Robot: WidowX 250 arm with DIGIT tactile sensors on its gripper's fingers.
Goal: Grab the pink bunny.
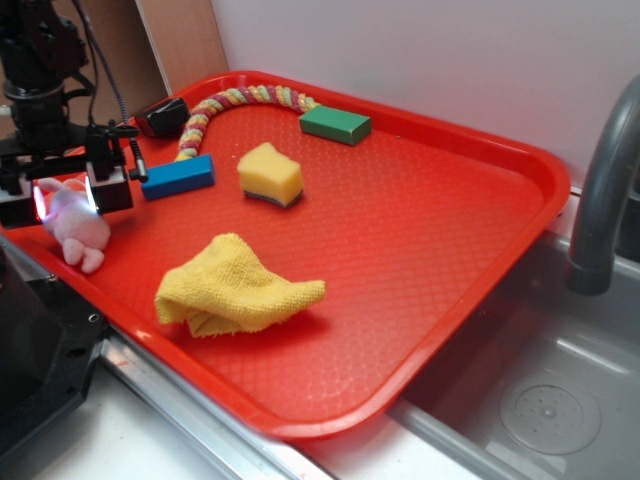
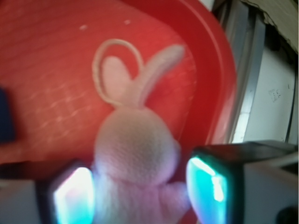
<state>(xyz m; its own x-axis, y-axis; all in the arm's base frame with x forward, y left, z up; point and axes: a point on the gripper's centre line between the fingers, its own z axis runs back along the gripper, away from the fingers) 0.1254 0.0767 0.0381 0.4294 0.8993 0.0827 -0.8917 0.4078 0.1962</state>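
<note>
Wrist view: gripper (image 2: 140,191) straddles the pink bunny (image 2: 135,149). One of the fingers (image 2: 72,198) sits at the body's left flank and the other at its right, pads lit cyan. Left pad looks touching or nearly so; a thin gap seems to show on the right. Blur is heavy, so I can't tell if they're clamped or just bracketing it.

Judgement: closing step of the grab. To do it well:
- Squeeze on the torso, where the pads are now. It's the widest, firmest part.
- Plush compresses (a lot), so close well past first contact or it will slip out on lift.
- Keep the ears and the loop at the head (image 2: 117,70) clear of the pads. They point away from the gripper, so fine as is.
- Lift straight up. The bunny lies close to the raised rim of the red tray (image 2: 219,70), and a sideways drag could snag there.

Exterior view: bunny (image 1: 78,225) is at the tray's left edge, feet toward the camera, gripper (image 1: 66,197) low over it.

Further in: blue block (image 1: 178,176) just beside the gripper, then yellow sponge (image 1: 270,174) and yellow cloth (image 1: 236,287), both well apart from the bunny. Rope toy (image 1: 235,100) and green block (image 1: 335,123) sit at the far rim. None of it interferes with a vertical lift.
</note>
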